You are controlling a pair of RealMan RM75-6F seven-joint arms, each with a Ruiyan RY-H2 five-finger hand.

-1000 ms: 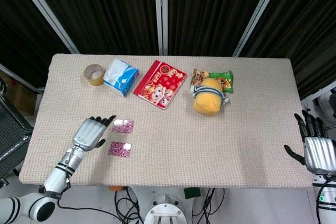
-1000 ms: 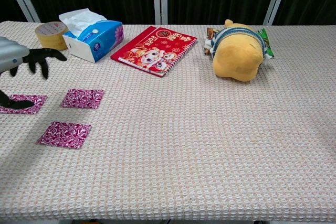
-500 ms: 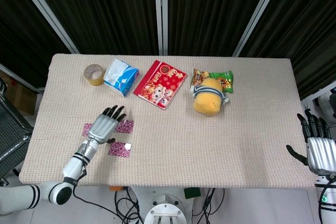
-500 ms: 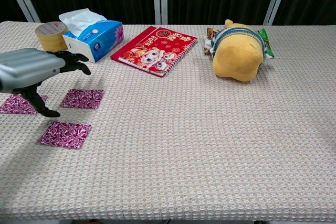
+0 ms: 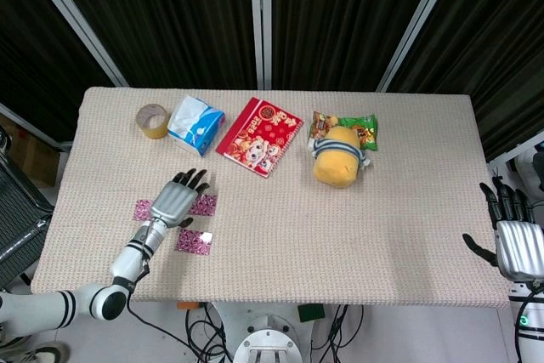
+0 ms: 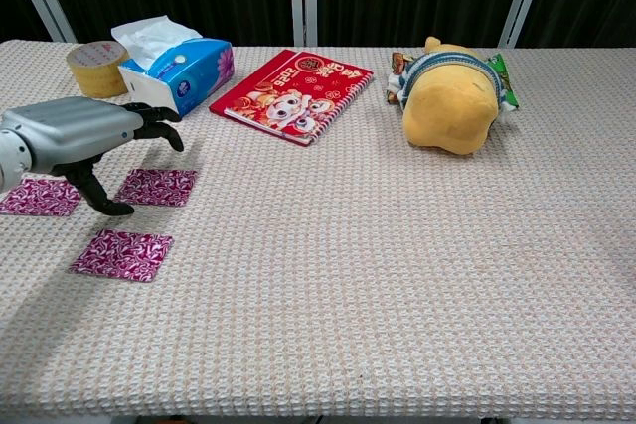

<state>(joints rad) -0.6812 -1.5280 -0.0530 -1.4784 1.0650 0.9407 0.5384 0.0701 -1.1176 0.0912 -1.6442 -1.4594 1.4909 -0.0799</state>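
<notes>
In the head view, the left hand (image 5: 176, 199) hovers in the lower left of the frame, fingers spread and holding nothing, above three purple patterned squares: one (image 5: 204, 205) shows just right of it, one (image 5: 141, 209) just left, and one (image 5: 195, 242) below. The right hand (image 5: 512, 240) sits at the lower right edge beside the table (image 5: 340, 244), fingers apart and empty. Along the upper part of the table lie a tape roll (image 5: 153, 120), a tissue box (image 5: 195, 124), a red book (image 5: 259, 136) and a yellow plush toy (image 5: 337, 155) on a green snack bag (image 5: 357, 131).

In the chest view, the left hand (image 6: 84, 133) enters from the left edge, open, over the squares (image 6: 157, 187), (image 6: 40, 197) and (image 6: 121, 254).
</notes>
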